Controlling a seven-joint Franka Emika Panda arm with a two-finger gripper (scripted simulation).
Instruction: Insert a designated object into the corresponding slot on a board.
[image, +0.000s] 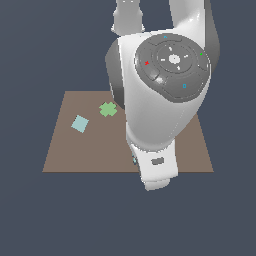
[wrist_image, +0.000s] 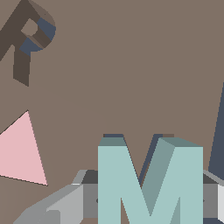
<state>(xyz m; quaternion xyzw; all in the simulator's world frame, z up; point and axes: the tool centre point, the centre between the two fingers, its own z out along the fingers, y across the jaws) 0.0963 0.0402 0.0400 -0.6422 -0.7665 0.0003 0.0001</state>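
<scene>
On the brown board (wrist_image: 131, 65), the end effector (wrist_image: 150, 199) pinches a flat, pale teal M block (wrist_image: 148, 175) upright, its thick side faces shaded darker.

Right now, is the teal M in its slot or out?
Out. The teal M sits between the end effector fingers, above the board.

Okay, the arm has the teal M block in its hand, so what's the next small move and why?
Probably a short, careful descent, checking alignment first. In the wrist view the flat pale teal M-shaped block sits between the hand's grey fingers, and dark edges showing just behind its top look like the M-shaped recess in the brown board.
</scene>
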